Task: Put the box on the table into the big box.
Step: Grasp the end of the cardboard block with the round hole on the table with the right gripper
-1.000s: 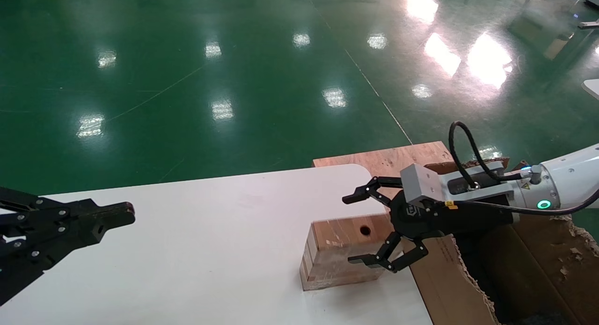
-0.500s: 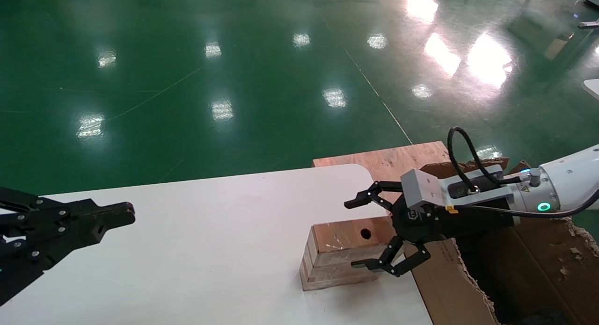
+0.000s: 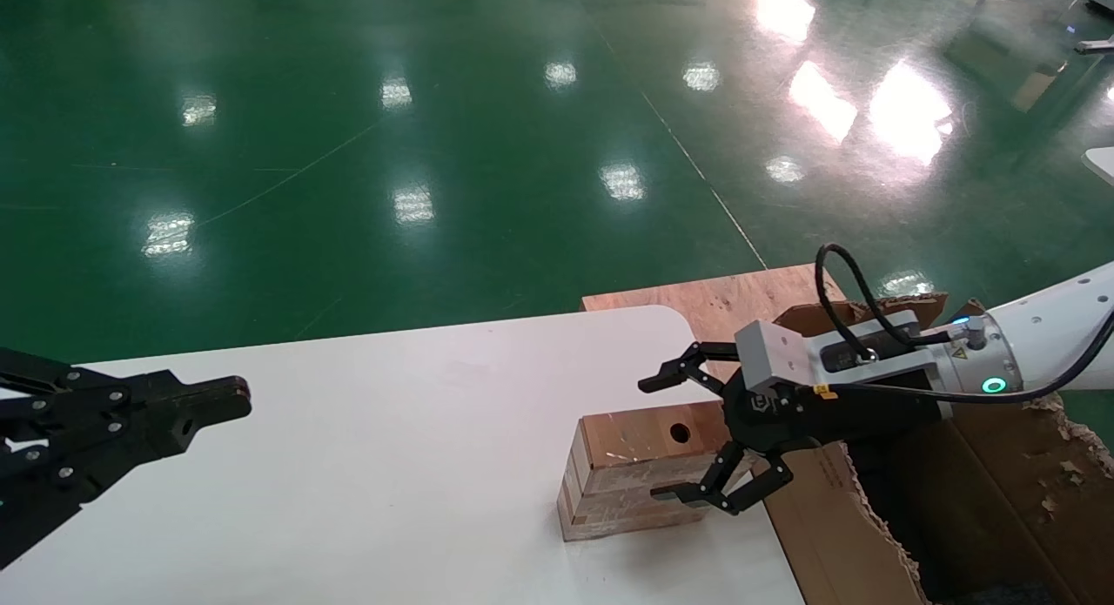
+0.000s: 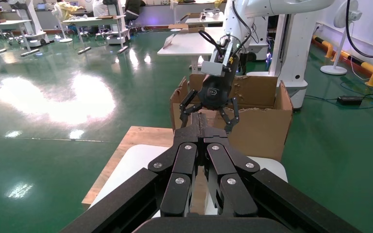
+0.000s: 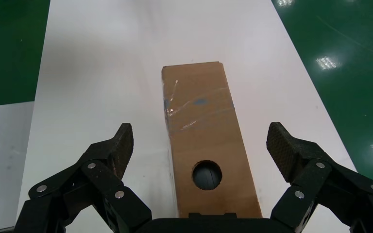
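Observation:
The box (image 3: 631,437), small, brown and wrapped in clear tape with a round dark hole on top, lies near the right end of the white table (image 3: 392,431). My right gripper (image 3: 657,440) is open and straddles the box's near end, one finger on each side, neither touching. The right wrist view shows the box (image 5: 201,121) between the spread fingers of the right gripper (image 5: 201,141). The big box (image 3: 1009,492), a torn-edged carton with a dark inside, stands just right of the table, under my right arm. My left gripper (image 3: 235,398) is shut and hovers over the table's left end.
A brown plywood board (image 3: 722,296) lies behind the table's right corner. Green floor surrounds everything. The left wrist view shows the shut left gripper (image 4: 200,119), the big box (image 4: 260,131) behind the table (image 4: 131,160), and other tables far off.
My right gripper has sunk slightly and shifted a little left over the box's end. The box and the left arm have not moved.

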`<action>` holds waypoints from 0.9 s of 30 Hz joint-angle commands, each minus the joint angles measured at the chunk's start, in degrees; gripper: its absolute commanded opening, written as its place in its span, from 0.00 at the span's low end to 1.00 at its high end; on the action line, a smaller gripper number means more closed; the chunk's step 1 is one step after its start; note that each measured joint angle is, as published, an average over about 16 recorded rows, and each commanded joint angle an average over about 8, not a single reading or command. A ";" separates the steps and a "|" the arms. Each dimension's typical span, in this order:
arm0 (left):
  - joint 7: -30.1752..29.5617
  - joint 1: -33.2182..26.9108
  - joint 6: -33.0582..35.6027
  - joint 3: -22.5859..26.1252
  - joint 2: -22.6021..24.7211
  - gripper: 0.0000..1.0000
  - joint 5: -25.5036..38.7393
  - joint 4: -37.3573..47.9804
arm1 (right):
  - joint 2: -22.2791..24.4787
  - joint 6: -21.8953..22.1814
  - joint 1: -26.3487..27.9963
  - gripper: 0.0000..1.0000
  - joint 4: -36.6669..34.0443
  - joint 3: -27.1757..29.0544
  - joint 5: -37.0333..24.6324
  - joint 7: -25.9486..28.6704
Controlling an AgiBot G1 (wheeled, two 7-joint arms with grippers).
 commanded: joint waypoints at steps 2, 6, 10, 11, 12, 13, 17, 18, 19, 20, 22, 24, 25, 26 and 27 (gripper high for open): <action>0.00 0.00 0.00 0.00 0.00 0.08 0.00 0.00 | -0.28 -0.01 0.34 1.00 -0.49 -1.00 0.35 -0.27; 0.01 0.01 -0.01 0.00 -0.01 0.58 -0.01 0.01 | -0.37 0.01 0.57 0.98 -0.72 -1.60 0.61 -0.31; 0.01 0.01 -0.02 0.00 -0.01 1.00 -0.01 0.01 | -0.38 0.00 0.63 0.52 -0.74 -1.67 0.68 -0.32; 0.01 0.01 -0.02 0.00 -0.01 1.00 -0.01 0.01 | -0.38 0.00 0.63 0.39 -0.72 -1.63 0.67 -0.32; 0.01 0.01 -0.02 0.00 -0.01 1.00 -0.01 0.01 | -0.37 -0.01 0.63 0.27 -0.71 -1.59 0.67 -0.31; 0.01 0.01 -0.02 0.00 -0.01 1.00 -0.01 0.01 | -0.36 -0.01 0.63 0.14 -0.69 -1.55 0.66 -0.31; 0.01 0.01 -0.02 0.01 -0.01 1.00 -0.01 0.01 | -0.34 -0.02 0.59 0.00 -0.62 -1.40 0.60 -0.31; 0.01 0.01 -0.02 0.01 -0.01 1.00 -0.01 0.01 | -0.34 -0.02 0.57 0.00 -0.61 -1.36 0.58 -0.31; 0.01 0.01 -0.02 0.01 -0.01 1.00 -0.01 0.01 | -0.34 -0.02 0.56 0.00 -0.59 -1.34 0.57 -0.30; 0.00 0.01 -0.02 0.01 -0.01 1.00 -0.01 0.01 | -0.33 -0.03 0.54 0.00 -0.58 -1.31 0.55 -0.30; 0.00 0.01 -0.02 0.01 -0.01 1.00 -0.01 0.01 | -0.33 -0.03 0.51 0.00 -0.56 -1.26 0.51 -0.30; 0.00 0.01 -0.02 0.01 -0.01 1.00 -0.01 0.01 | -0.32 -0.03 0.49 0.00 -0.54 -1.22 0.49 -0.30; 0.00 0.01 -0.02 0.01 -0.01 1.00 -0.01 0.01 | -0.32 -0.03 0.48 0.00 -0.53 -1.20 0.47 -0.30; 0.00 0.01 -0.02 0.01 -0.01 1.00 -0.01 0.01 | -0.31 -0.03 0.47 0.00 -0.53 -1.18 0.46 -0.29; 0.00 0.01 -0.02 0.01 -0.01 1.00 -0.01 0.01 | -0.31 -0.03 0.46 0.00 -0.52 -1.17 0.45 -0.29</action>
